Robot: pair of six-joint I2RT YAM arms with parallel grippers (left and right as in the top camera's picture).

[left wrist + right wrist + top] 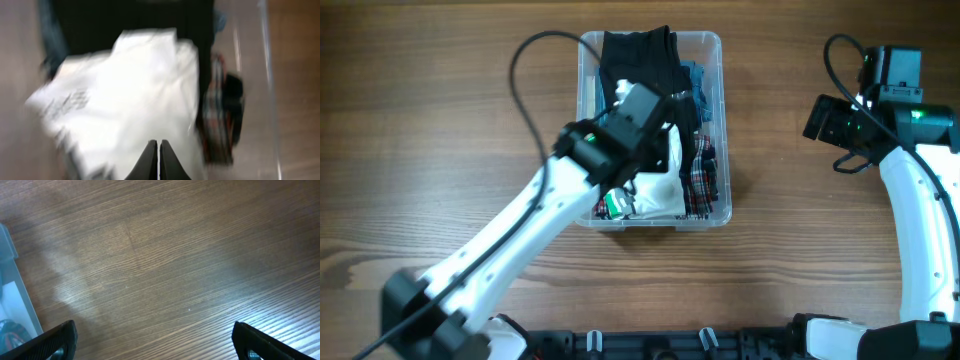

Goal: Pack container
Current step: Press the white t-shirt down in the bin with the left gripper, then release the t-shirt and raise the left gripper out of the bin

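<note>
The container [725, 130] is seen standing on the wooden table [440, 100], at the middle of its far half, with its long sides running away from the robot. It is filled with textiles. A black garment [638, 55] is laid across the far end, and a blue denim piece [700, 85] is tucked against the right wall. A red-and-dark plaid cloth [700, 180] is pressed along the right side nearer the front. A white item [660, 190] bearing grey print is spread over the near half (cloth or a bag, it cannot be told which). A small green-and-white object [613, 205] is wedged at the near left corner.

The left arm [550, 200] is stretched diagonally from the near left edge, over the container. In the left wrist view, which is blurred, the left gripper [158, 150] is shown with its two fingers pressed together and nothing between them, poised over the white item. Whether the tips are touching it cannot be told.

The right gripper [154, 330] is kept well apart from the container, over bare table on the right. Its jaws are spread wide and nothing is held. Only a corner of the container's clear wall is caught at the left edge of the right wrist view.
</note>
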